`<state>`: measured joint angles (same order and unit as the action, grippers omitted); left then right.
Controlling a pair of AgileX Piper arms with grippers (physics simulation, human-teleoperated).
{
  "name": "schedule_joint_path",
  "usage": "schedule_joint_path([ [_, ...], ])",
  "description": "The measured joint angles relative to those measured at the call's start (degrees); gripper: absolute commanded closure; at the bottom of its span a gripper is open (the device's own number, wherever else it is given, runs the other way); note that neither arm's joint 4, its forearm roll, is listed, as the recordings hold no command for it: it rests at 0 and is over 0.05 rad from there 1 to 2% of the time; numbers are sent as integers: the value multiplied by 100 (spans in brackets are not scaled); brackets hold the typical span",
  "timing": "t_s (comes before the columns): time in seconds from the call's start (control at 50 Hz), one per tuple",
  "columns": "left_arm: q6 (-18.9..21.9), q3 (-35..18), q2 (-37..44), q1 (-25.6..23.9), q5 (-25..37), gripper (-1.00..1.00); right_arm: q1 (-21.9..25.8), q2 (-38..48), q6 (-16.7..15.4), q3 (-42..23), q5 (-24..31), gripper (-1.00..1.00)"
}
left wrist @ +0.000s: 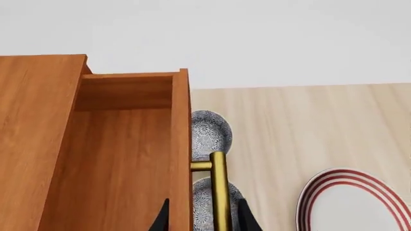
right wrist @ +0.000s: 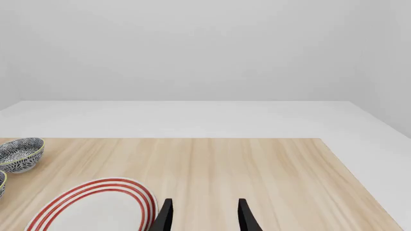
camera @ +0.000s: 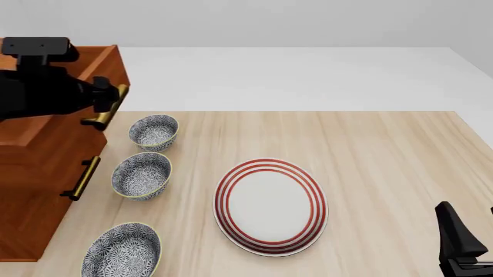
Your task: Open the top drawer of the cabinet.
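At nine to ten o'clock on the table [camera: 385,144] stands the cabinet [camera: 31,190]. Its top drawer [left wrist: 122,159] is pulled out, inside bare. The left gripper [left wrist: 204,219] straddles the drawer's brass handle [left wrist: 220,192], fingers wide open on either side, not clamped. Just right of the cabinet, three patterned bowls [camera: 142,175] run from eleven down to seven. A red-ringed plate [camera: 271,206] sits at centre. At five o'clock the right gripper [right wrist: 204,216] hangs above bare wood, fingers spread, holding nothing.
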<state>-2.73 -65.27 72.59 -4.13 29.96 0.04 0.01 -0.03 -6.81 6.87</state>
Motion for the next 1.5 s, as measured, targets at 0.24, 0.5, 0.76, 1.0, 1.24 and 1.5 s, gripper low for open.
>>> schedule_joint_path([
  [0.24, -112, -15, 30, -160, -56, -100, 0, 0, 0, 0, 0, -100],
  [0.5, -199, -22, 50, -287, -106, -100, 0, 0, 0, 0, 0, -100],
  [0.76, -189, -55, 86, -392, -116, -100, 0, 0, 0, 0, 0, -100],
  [1.0, -245, -91, 136, -580, -150, -100, 0, 0, 0, 0, 0, -100],
  [1.24, -327, -99, 165, -721, -212, -100, 0, 0, 0, 0, 0, -100],
  [1.5, -268, -140, 228, -865, -269, -100, 1, 0, 0, 0, 0, -100],
])
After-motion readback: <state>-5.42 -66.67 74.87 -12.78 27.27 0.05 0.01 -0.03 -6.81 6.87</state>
